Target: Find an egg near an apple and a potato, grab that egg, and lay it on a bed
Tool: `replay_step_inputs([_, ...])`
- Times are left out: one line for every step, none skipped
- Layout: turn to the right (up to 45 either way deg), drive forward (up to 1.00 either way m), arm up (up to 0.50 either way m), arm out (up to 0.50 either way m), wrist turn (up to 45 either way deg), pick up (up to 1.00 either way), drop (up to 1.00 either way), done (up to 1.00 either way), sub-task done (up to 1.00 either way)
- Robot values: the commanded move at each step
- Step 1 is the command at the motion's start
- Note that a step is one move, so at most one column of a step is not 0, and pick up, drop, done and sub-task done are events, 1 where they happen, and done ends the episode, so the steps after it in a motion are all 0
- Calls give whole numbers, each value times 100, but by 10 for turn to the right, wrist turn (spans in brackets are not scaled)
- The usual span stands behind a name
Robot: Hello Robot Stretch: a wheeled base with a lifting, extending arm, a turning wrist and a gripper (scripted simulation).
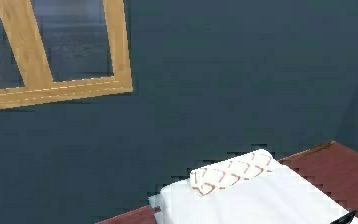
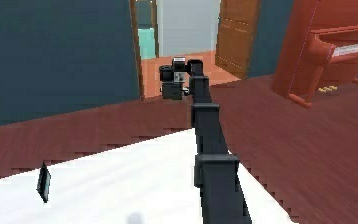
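A white bed fills the forward view's bottom right, with a white and red patterned pillow at its far end. In the arm side view the bed's white top spreads across the bottom left. The dark arm rises over it and reaches out above the red-brown floor. The gripper is at the arm's far end, in front of the floor and a doorway. I cannot make out its far end, so I cannot tell whether it holds anything. No egg shape can be picked out.
A small dark flat object stands on the bed. A dark blue wall with a wood-framed window lies ahead. To the side are a doorway, a wooden door and a red piano, with red-brown floor between.
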Motion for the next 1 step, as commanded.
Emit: replay_step_inputs([0, 0, 0, 0, -450, 0, 0, 0, 0])
